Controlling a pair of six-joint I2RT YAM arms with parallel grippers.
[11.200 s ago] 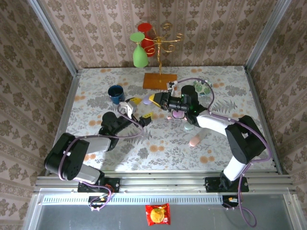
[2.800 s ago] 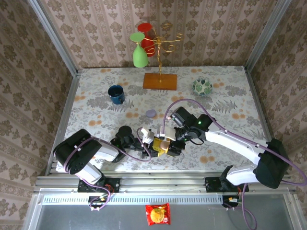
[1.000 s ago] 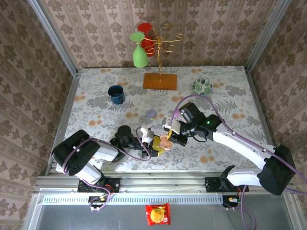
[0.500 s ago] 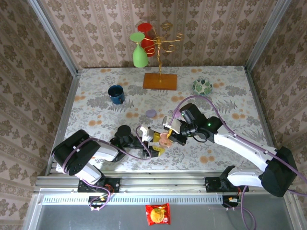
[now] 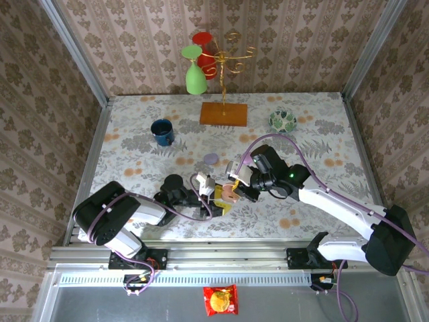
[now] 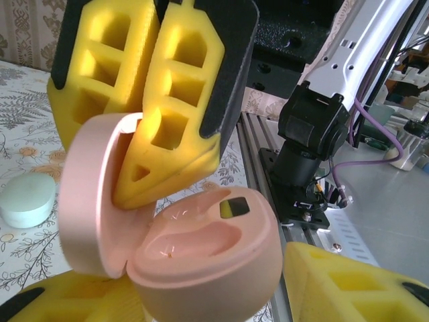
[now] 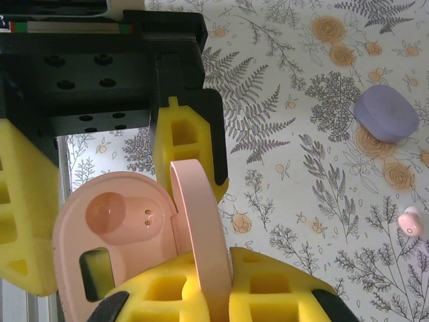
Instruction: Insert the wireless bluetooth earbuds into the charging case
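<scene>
Left end effector [image 6: 201, 295] is part open around the case [image 6: 208, 248], right end effector [image 7: 214, 288] pinches its lid [image 6: 87, 194]; take the tiny, likely slippery earbud [image 7: 410, 221] by its bulb.

The left arm [image 5: 144, 209] lies low and reaches to the right. The left tool [image 5: 214, 195] has the base of the pink case [image 6: 208, 261] between its part-open yellow fingers [image 6: 348, 285]. The right arm [image 5: 335, 201] bends in from the right and angles down. The right tool [image 5: 236, 190] meets the left one, pinching the case's raised lid.
</scene>
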